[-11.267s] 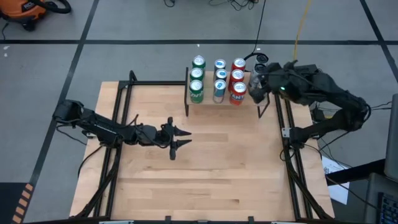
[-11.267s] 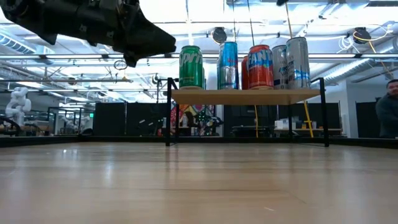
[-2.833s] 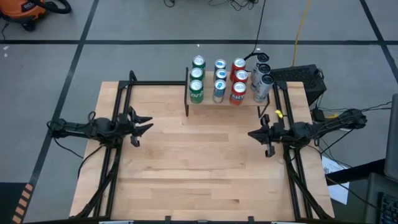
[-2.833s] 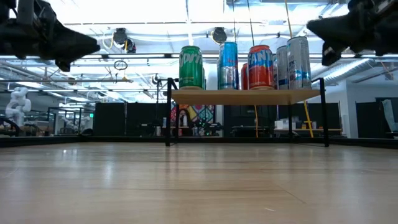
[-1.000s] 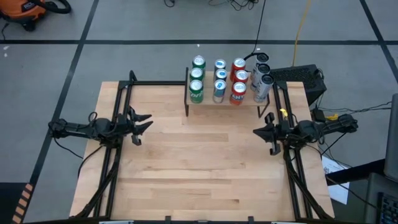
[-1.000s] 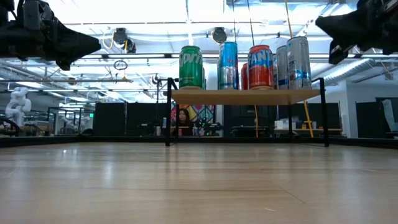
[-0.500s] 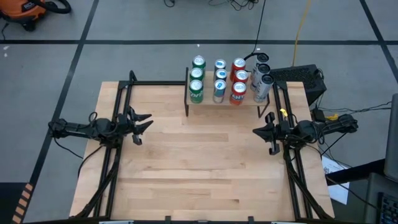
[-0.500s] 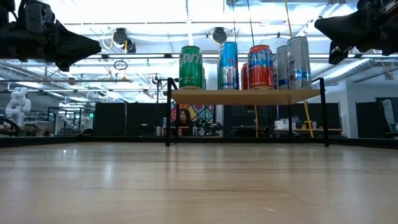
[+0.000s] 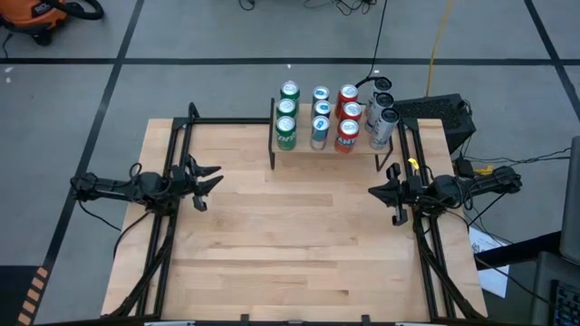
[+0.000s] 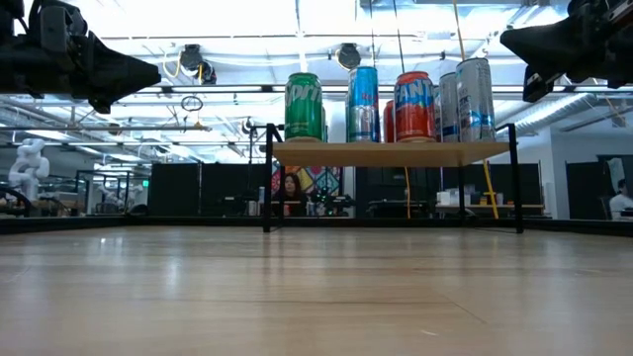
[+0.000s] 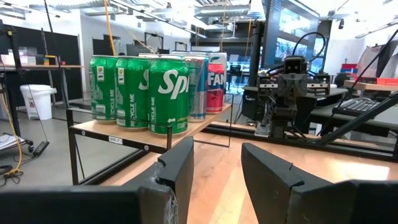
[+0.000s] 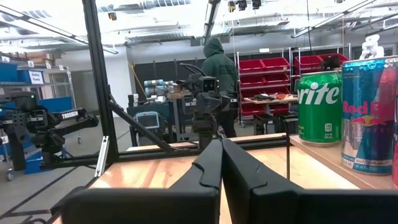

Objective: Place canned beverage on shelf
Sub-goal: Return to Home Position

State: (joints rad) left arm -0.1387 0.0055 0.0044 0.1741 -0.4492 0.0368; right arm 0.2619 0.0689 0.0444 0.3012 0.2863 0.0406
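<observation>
The left tool (image 9: 216,177) gapes empty at the desk's (image 9: 299,244) left edge; the right tool (image 9: 373,192), pinched closed, holds nothing opposite. The soda cans (image 9: 317,116) stand upright in rows on the shelf (image 10: 396,152).

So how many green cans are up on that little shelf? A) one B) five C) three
C: the high view shows three green cans standing in a line at one end of the shelf, and the left wrist view shows the same three side by side.
</observation>
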